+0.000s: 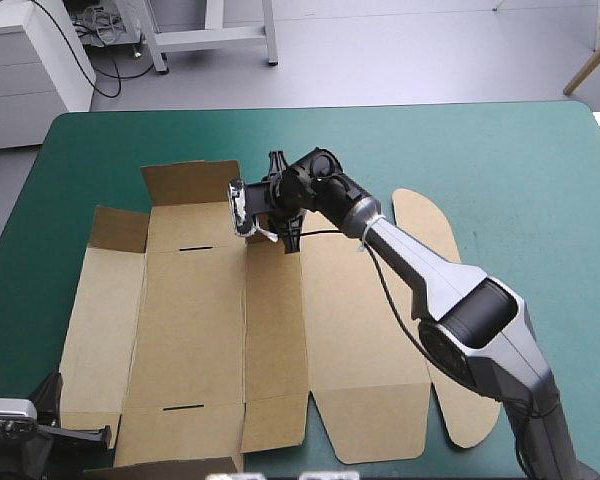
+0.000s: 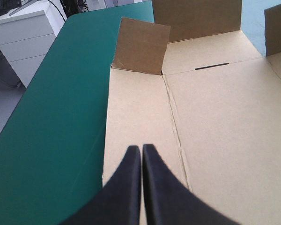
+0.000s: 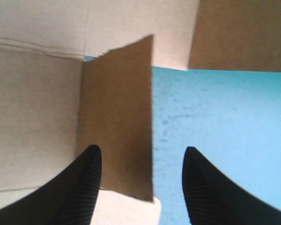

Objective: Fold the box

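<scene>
Two fingers of the right gripper (image 3: 143, 154) stand wide apart, holding nothing, with a raised flap (image 3: 117, 117) of the box (image 1: 210, 330) between them. The left gripper (image 2: 141, 149) is closed and empty over the box, which lies mostly flat on the teal-green table (image 1: 480, 150).

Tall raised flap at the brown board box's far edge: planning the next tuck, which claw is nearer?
Right. The right claw is just beside that flap; the left claw is at the brown board box's near left corner.

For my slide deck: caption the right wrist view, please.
Right tool open at a raised flap of the brown box, teal-green cover beyond.
</scene>
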